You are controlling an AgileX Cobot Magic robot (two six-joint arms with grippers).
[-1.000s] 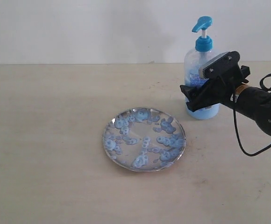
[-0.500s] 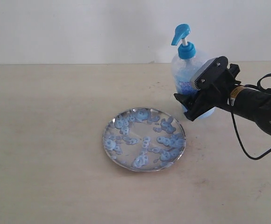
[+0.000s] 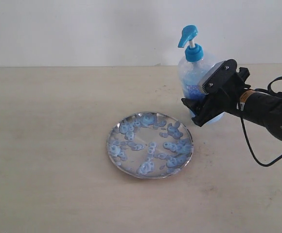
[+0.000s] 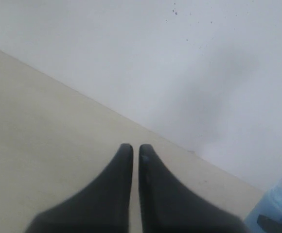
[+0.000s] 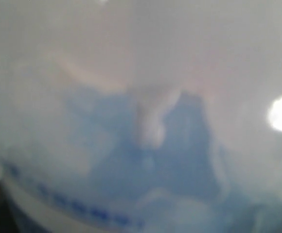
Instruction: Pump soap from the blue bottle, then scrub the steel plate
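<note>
1. Exterior view: my right gripper (image 3: 202, 95) is clenched on the belly of the blue bottle (image 3: 193, 68), with one jaw on each side. The bottle's base is hidden behind it.
2. The bottle's long axis leans towards 11 o'clock, with the pump head (image 3: 188, 35) uppermost and the nozzle (image 3: 181, 43) aimed at about 8 o'clock.
3. The steel plate (image 3: 150, 176) lies flat on the table (image 3: 44, 145) at 7 o'clock from that gripper. It is near but apart, and decorated with blue flowers.
4. My left gripper (image 4: 135, 151) is pinched almost together on nothing and is absent from the exterior view.
5. I cannot tell whether the nozzle overhangs the rim. I judge the free left arm must reach the pump head.
</note>
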